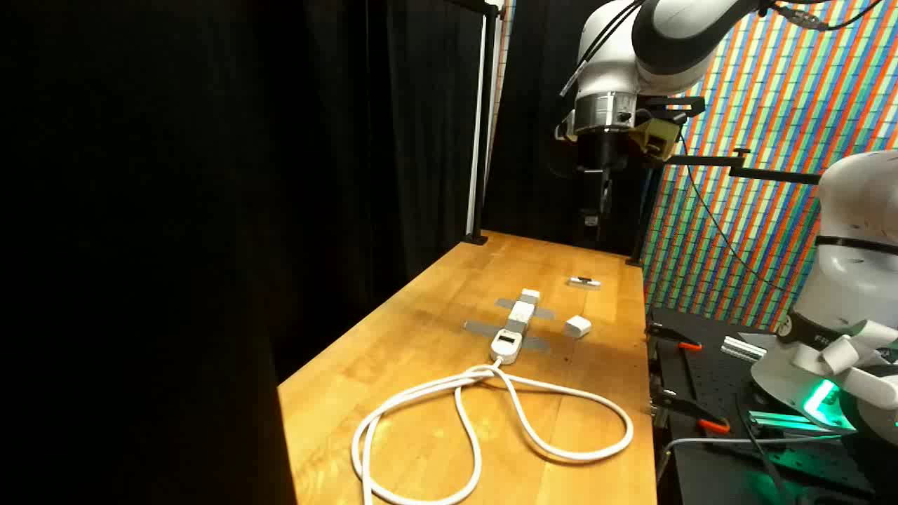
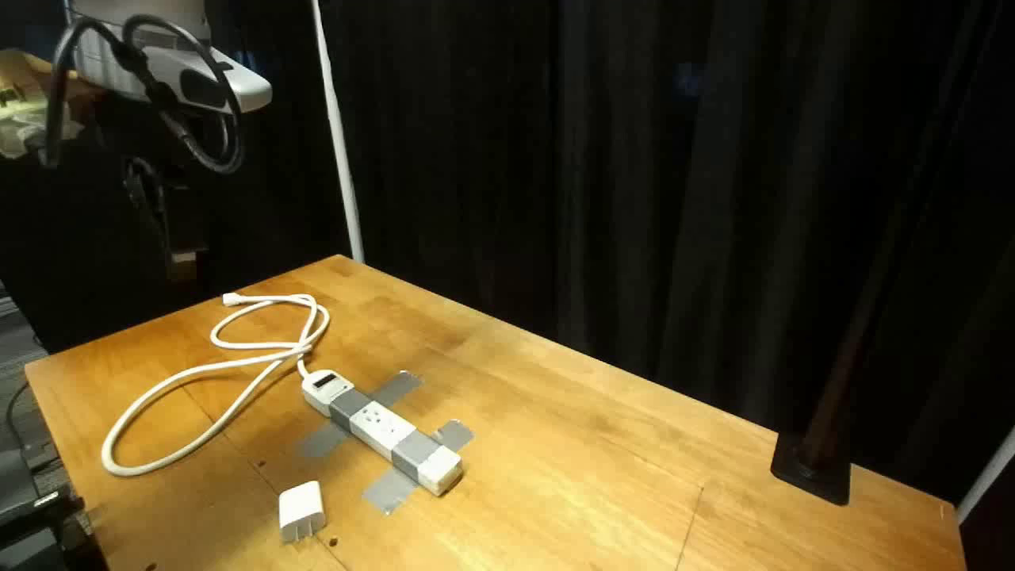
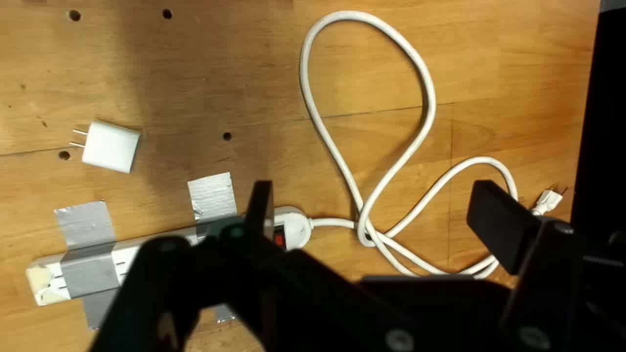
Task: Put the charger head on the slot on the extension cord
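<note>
Wrist view: tool (image 3: 379, 217) hides part of socket block (image 3: 123, 256). Exterior view: cable (image 1: 579, 456) cut by bottom edge.

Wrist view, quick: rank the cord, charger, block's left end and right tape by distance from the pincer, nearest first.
1. Cord: seen through the open pincer.
2. Right tape: just left of the pincer.
3. Charger: farther left, upper half.
4. Block's left end: lower left, farthest.

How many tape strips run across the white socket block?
2: one strip toward the cord, another strip near the far end of the block. No others seem hidden.
</note>
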